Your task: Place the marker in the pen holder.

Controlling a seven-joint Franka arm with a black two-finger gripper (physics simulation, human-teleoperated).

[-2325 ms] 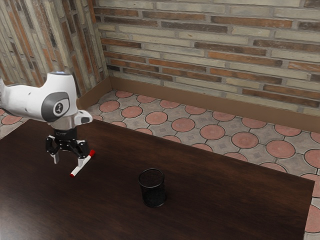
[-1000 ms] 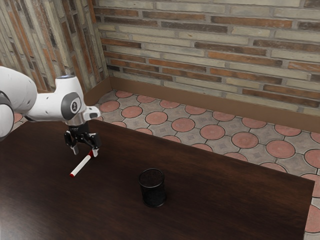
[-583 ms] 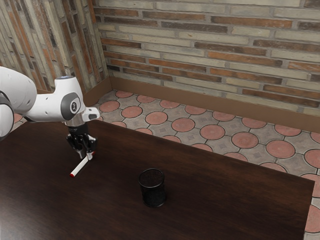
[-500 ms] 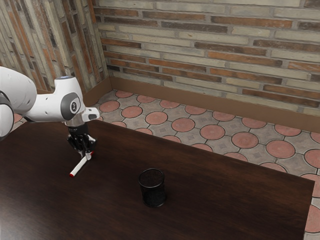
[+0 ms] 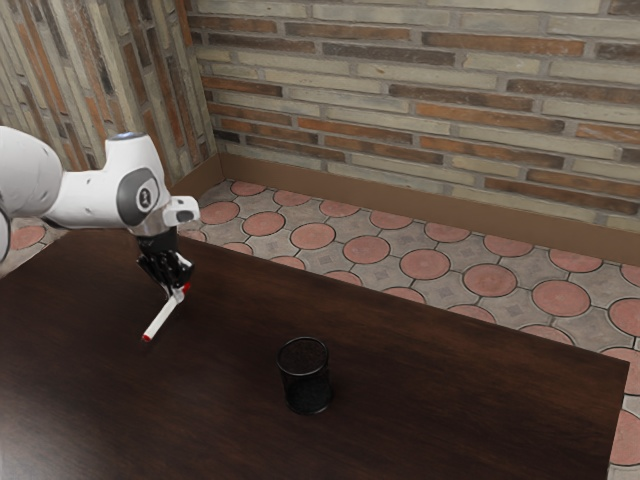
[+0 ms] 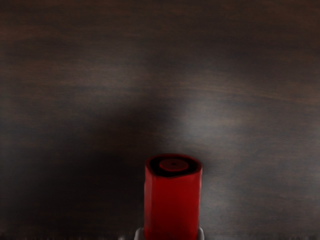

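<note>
Robot arm [image 5: 90, 200], white, entering from the exterior view's left, its base cut off by the edge. Claw [image 5: 177, 293], black, closed on the marker [image 5: 162, 318] near one end, one fingertip on either side; its fingers overlap in the exterior view, so their outlines are hard to separate. The marker's white barrel slants from the claw down toward the near left, ending in a small red tip [image 5: 147, 338]; whether this tip clears the desk [image 5: 430, 410] is hard to tell. Wrist view: the red end [image 6: 172, 207] above the dark wood, with a dark recess and a small red disc in its face; the white barrel is hidden, and only slivers of pale fingertips [image 6: 201, 234] flank the red. Mesh pen holder [image 5: 306, 390], black, upright on the desk, to the right of the marker and nearer, well apart from it; its dark interior is hard to make out. The desk is cut off at the near side.
</note>
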